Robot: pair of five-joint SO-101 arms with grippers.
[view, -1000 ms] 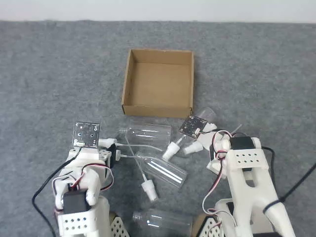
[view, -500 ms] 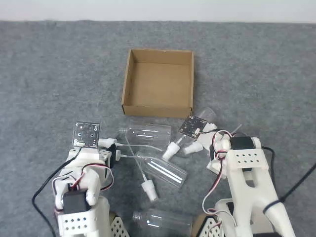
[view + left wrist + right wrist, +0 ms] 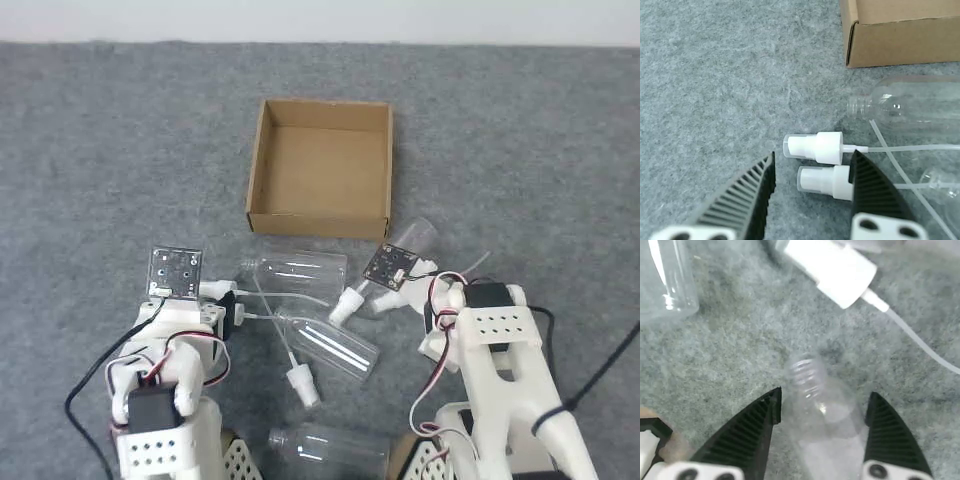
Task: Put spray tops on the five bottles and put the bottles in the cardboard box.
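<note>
My left gripper (image 3: 813, 155) is open, low over the carpet, with two white spray tops (image 3: 815, 147) (image 3: 825, 180) lying side by side between its fingers. A clear uncapped bottle (image 3: 905, 105) lies just beyond them, near the corner of the cardboard box (image 3: 890, 35). My right gripper (image 3: 826, 392) is open around another clear uncapped bottle (image 3: 825, 415), whose neck points away from it. A white spray top (image 3: 832, 267) lies past that neck. In the high view the cardboard box (image 3: 320, 215) stands empty at the middle back. Both arms sit at the near edge.
More clear bottles lie between the arms (image 3: 295, 272) (image 3: 330, 342), and one near the front edge (image 3: 330, 447). Loose spray tops with thin tubes (image 3: 348, 300) (image 3: 303, 383) lie among them. Grey carpet (image 3: 120, 150) is bare to the left, right and behind the box.
The right arm's wrist has shifted slightly back toward the near edge, over its bottle. The left arm and the bottles have not moved.
</note>
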